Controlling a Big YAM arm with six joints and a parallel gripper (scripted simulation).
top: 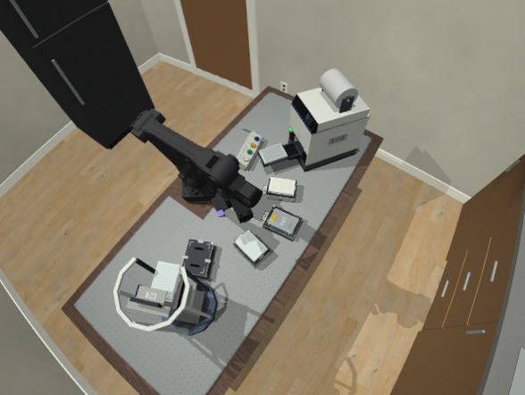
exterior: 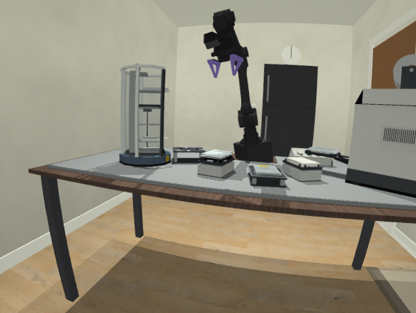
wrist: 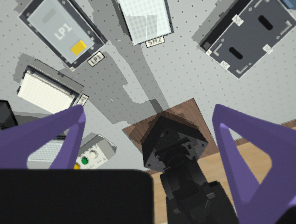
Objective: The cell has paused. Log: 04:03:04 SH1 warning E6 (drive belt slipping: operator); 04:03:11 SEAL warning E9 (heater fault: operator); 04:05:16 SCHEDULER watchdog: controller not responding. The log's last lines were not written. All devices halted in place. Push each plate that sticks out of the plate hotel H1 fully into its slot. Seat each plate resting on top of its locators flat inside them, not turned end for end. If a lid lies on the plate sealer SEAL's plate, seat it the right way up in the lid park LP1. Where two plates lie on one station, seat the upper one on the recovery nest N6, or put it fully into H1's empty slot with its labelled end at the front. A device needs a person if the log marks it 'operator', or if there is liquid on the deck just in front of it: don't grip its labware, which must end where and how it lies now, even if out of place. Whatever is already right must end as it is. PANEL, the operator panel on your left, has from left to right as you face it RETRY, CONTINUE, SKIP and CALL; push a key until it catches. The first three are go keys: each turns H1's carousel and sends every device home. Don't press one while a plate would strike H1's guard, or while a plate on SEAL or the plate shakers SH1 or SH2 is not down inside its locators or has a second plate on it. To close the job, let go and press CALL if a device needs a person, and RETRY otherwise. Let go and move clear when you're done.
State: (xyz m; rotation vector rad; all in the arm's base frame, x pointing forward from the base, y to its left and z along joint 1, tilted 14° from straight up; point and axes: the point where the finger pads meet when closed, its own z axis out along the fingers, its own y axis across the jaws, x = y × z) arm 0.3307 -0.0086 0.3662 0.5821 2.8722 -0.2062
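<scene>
My gripper point(exterior: 224, 67) is open and empty, high above the table near the arm's base point(wrist: 172, 145), with the fingers pointing down; it also shows in the top view point(top: 232, 212). The plate hotel H1 point(top: 165, 295) stands at the near left with a white plate point(top: 167, 274) in it. The dark recovery nest N6 point(wrist: 252, 37) is empty. One shaker point(wrist: 145, 20) carries a white plate; I cannot tell if it lies flat. The lid park LP1 point(wrist: 62, 32) shows a yellow mark. The other shaker point(wrist: 47, 90) carries a white plate. SEAL point(top: 330, 122) has a plate point(top: 273, 153) on its tray.
PANEL point(top: 251, 148) with its coloured keys lies beside SEAL's tray, and also shows in the wrist view point(wrist: 92, 155). A black cabinet point(exterior: 290, 106) stands behind the table. The table's front edge point(exterior: 230, 203) runs close to the stations.
</scene>
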